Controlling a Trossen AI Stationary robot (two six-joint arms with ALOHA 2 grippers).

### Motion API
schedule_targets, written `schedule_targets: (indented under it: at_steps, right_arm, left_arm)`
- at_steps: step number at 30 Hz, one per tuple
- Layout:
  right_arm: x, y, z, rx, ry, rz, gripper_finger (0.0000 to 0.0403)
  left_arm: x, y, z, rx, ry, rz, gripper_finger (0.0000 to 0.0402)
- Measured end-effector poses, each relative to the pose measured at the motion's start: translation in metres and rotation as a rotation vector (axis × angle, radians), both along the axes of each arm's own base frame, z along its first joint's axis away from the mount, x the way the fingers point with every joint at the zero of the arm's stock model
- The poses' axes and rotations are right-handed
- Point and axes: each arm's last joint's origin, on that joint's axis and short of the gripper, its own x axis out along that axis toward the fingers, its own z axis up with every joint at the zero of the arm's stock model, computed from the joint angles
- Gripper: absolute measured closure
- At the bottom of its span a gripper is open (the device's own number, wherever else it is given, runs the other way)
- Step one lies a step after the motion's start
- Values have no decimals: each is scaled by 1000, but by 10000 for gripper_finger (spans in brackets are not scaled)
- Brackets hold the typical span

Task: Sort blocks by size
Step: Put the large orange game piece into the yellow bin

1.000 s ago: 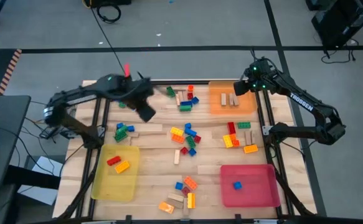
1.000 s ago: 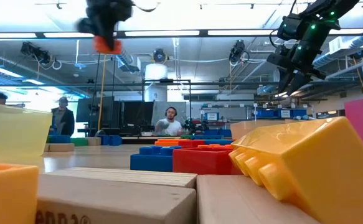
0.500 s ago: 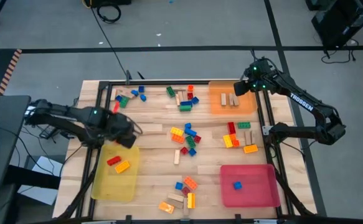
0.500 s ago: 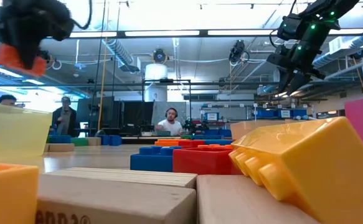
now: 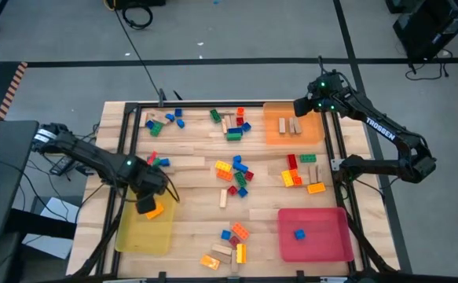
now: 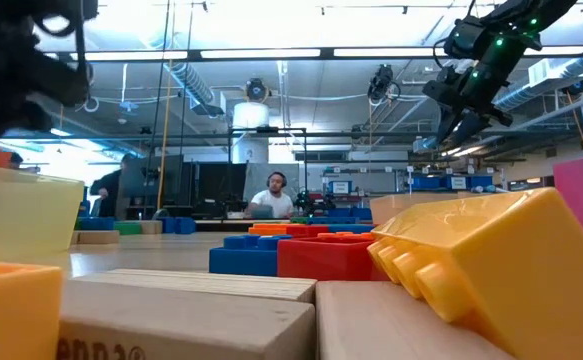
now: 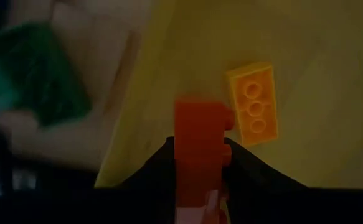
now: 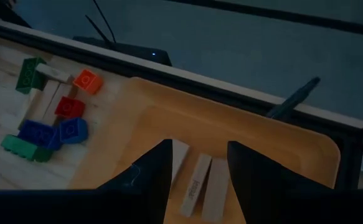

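Left wrist view showed a red block [image 7: 199,146] pinched in the left gripper [image 7: 198,163] over the yellow tray [image 7: 306,74], beside an orange block [image 7: 254,104] (lying flat). Right gripper [image 8: 199,163], fingers parted and empty, hung above three wooden blocks [image 8: 197,180] in the orange tray [image 8: 169,112].

Clearance: centre lane crowded, lower-middle boards cluttered.
Pile of bricks and wooden blocks [image 5: 197,224] between flat yellow tray [image 5: 138,236] at 8 o'clock and flat red tray [image 5: 323,236] at 4 o'clock hinders passage. Mixed plastic brick cluster [image 5: 235,174] blocks centre; flat orange tray [image 5: 280,135] with tan wooden blocks [image 5: 288,125] fills 1 o'clock.
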Motion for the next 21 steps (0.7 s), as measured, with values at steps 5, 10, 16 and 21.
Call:
schedule_targets:
  at_steps: [5,10,16,21]
  right_arm:
    - [0,0,0,1,0,0,235]
    - [0,0,0,2,1,0,235]
    - [0,0,0,1,0,0,235]
    - [0,0,0,-2,-2,0,235]
  left_arm:
    - [-11,4,-25,32,71,-11,307]
    - [-17,5,-41,2,91,-12,307]
    - [-16,6,-45,28,70,14,262]
    - [-14,6,-46,46,47,76,179]
